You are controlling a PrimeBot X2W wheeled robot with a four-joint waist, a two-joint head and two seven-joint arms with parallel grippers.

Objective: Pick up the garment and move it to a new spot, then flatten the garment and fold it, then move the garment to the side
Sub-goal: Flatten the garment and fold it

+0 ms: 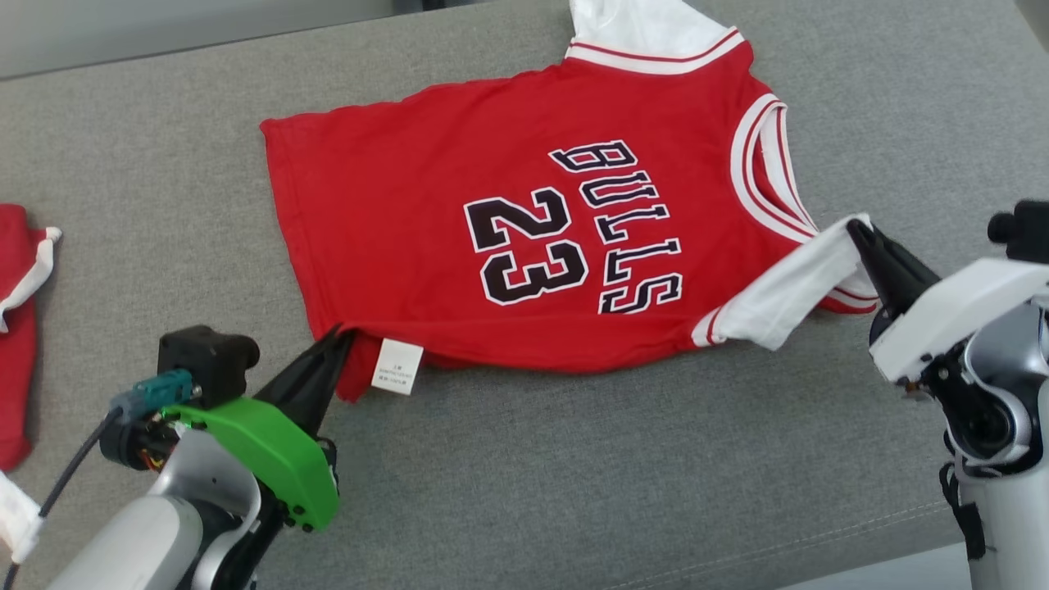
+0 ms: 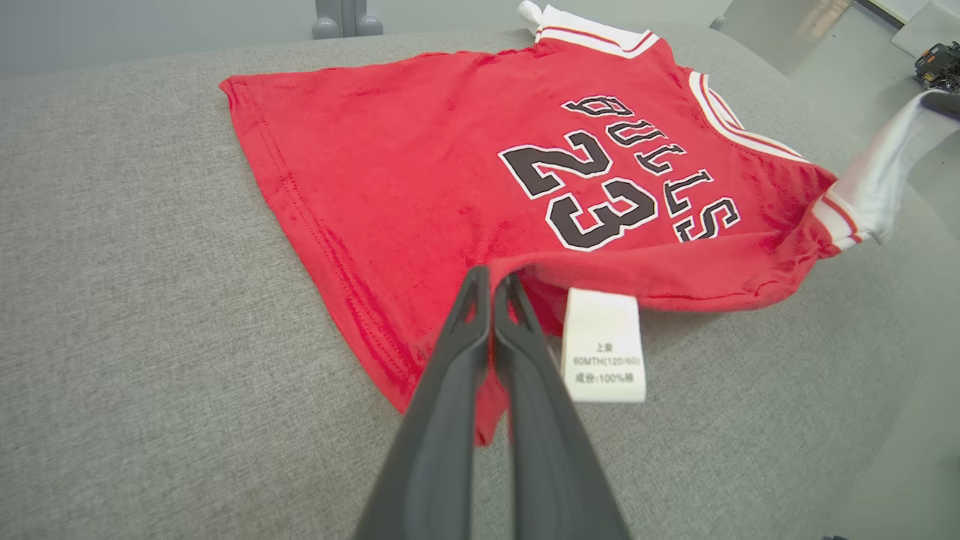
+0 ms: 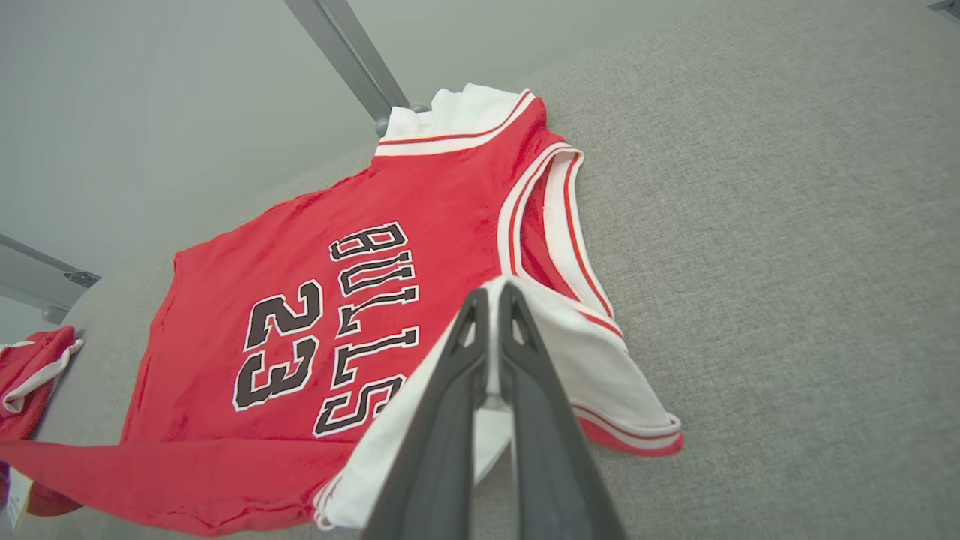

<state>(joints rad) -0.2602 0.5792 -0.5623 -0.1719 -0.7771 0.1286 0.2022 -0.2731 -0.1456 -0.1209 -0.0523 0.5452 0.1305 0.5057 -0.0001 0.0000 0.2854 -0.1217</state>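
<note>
Apparently mid-fold, my left end effector point(image 1: 338, 333) and right end effector point(image 1: 857, 227) pinch the garment point(image 1: 410, 188) along its near edge; next needs matched travel across.

far sleeve point(image 1: 647, 24) of jersey point(image 1: 393, 164) cut by head view's top edge, second red garment point(image 1: 16, 344) cut at left

Light is bright, soft and even across all three views. The grey upholstered surface point(image 1: 524, 459) shows its weave only faintly in the head view. Faint, diffuse shadows lie under the lifted hem of the red jersey point(image 1: 426, 188) and under its white sleeve point(image 1: 787, 287). Both wrist views bow straight lines toward their edges. The dark fingers point(image 2: 450, 420) near the lens look soft, yet the care label point(image 2: 604, 345) print is legible.
</note>
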